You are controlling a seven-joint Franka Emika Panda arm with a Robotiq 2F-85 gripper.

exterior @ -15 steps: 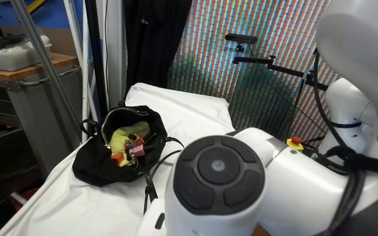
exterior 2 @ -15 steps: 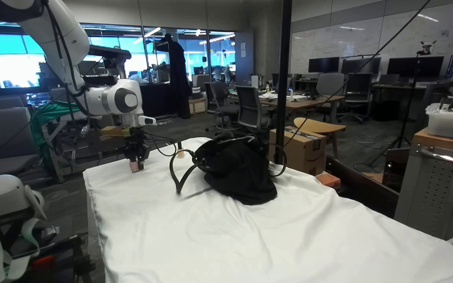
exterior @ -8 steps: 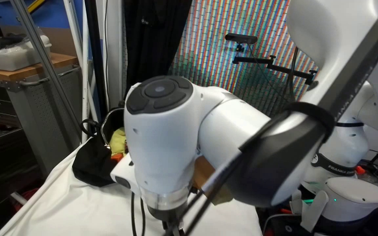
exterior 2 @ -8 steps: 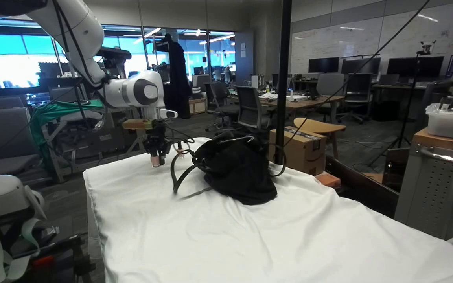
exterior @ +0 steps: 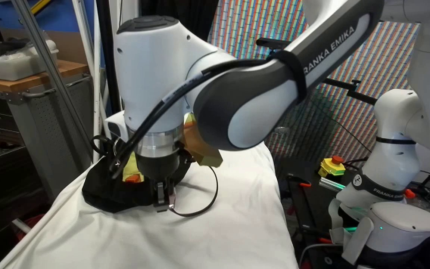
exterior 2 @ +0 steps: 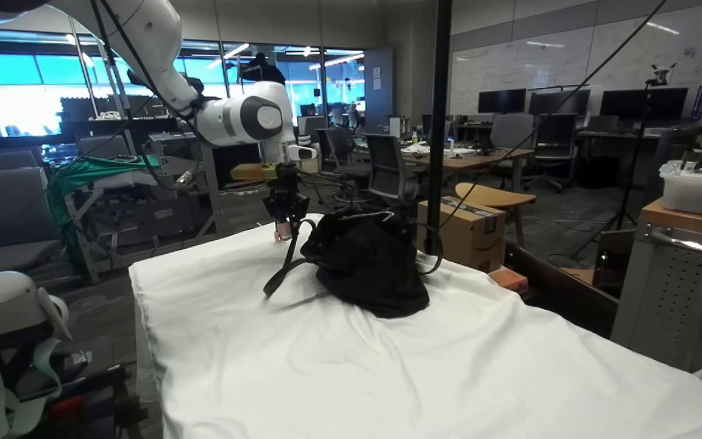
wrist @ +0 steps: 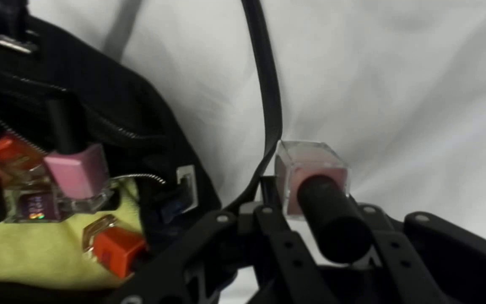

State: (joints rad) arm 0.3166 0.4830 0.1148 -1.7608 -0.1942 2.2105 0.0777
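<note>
Claw [wrist: 318, 204] clamped on pink polish bottle [wrist: 310, 161]; bottle held outside black bag [exterior 2: 376, 277], just beside its strap [wrist: 269, 84], over white sheet [exterior 2: 278, 353]. Bag open at top, holding yellow cloth [wrist: 53, 257], another pink bottle [wrist: 76, 172], purple bottle [wrist: 36, 204], orange bottle [wrist: 118, 252]. White tub [exterior: 11, 70] on workbench [exterior: 67, 68]: mixed odds and ends [exterior: 15, 45] inside.

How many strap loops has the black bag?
2: one strap loop beside the held pink bottle in the wrist view, the second loop on the opposite side of the black bag; more may be hidden.
</note>
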